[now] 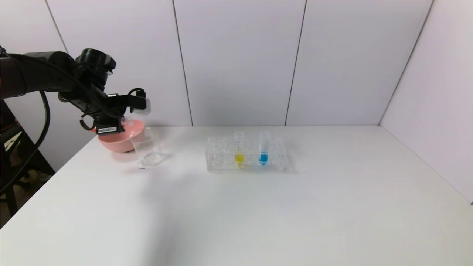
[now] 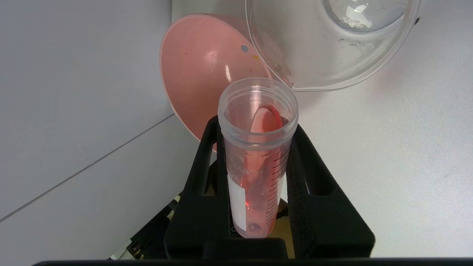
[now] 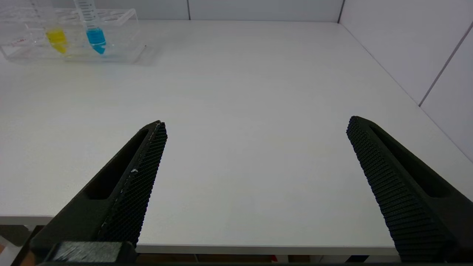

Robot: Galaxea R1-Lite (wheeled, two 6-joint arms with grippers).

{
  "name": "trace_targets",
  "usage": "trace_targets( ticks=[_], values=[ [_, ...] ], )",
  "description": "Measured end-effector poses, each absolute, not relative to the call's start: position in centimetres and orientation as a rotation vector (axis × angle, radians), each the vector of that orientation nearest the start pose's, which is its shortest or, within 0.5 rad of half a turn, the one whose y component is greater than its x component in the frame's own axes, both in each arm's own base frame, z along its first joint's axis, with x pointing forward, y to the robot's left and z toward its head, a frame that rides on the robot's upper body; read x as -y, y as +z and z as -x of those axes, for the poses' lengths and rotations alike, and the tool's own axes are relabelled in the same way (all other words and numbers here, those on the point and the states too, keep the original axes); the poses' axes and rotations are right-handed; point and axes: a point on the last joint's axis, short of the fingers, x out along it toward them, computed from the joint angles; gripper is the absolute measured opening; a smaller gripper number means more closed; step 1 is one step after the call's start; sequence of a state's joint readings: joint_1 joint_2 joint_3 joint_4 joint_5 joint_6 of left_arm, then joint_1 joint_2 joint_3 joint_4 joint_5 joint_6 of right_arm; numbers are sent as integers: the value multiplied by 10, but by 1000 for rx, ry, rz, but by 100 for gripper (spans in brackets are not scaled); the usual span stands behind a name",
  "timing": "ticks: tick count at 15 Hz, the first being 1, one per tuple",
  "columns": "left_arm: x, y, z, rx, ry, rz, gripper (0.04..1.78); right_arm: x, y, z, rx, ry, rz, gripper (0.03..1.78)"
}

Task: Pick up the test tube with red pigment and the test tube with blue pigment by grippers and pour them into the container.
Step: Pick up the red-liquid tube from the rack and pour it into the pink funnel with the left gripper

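Observation:
My left gripper (image 1: 130,111) is shut on the test tube with red pigment (image 2: 257,162), held tilted above the back left of the table. The red liquid lies along the tube's wall. The tube's open mouth (image 1: 127,121) is just beside the rim of the container, a clear glass beaker (image 1: 147,148), which also shows in the left wrist view (image 2: 332,55). The test tube with blue pigment (image 1: 263,149) stands upright in the clear rack (image 1: 221,159) and also shows in the right wrist view (image 3: 94,31). My right gripper (image 3: 257,125) is open and empty above the table's front edge, out of the head view.
A pink bowl (image 1: 112,142) sits right behind the beaker and shows in the left wrist view (image 2: 199,74). A yellow-liquid tube (image 1: 239,149) stands in the rack to the left of the blue one. White walls close the back and right of the table.

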State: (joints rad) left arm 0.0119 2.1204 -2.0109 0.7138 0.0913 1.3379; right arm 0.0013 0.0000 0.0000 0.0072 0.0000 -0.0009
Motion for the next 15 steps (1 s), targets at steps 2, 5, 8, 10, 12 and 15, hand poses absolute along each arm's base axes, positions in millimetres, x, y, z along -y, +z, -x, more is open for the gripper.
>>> trace_targets(
  ticks=[2, 5, 8, 10, 12, 15],
  values=[
    [-7, 236, -407, -776, -477, -1278, 46, 0, 75, 23, -7, 1, 0, 177],
    [-6, 235, -405, -793, -485, -1258, 46, 0, 75, 23, -7, 1, 0, 177],
    [-5, 235, -405, -793, -487, -1257, 46, 0, 75, 23, -7, 1, 1, 177],
    [-5, 235, -404, -796, -489, -1257, 46, 0, 75, 23, -7, 1, 0, 177],
    [-5, 235, -404, -797, -487, -1253, 46, 0, 75, 23, -7, 1, 1, 177],
    [-3, 235, -404, -794, -490, -1254, 46, 0, 75, 23, -7, 1, 1, 177]
  ],
)
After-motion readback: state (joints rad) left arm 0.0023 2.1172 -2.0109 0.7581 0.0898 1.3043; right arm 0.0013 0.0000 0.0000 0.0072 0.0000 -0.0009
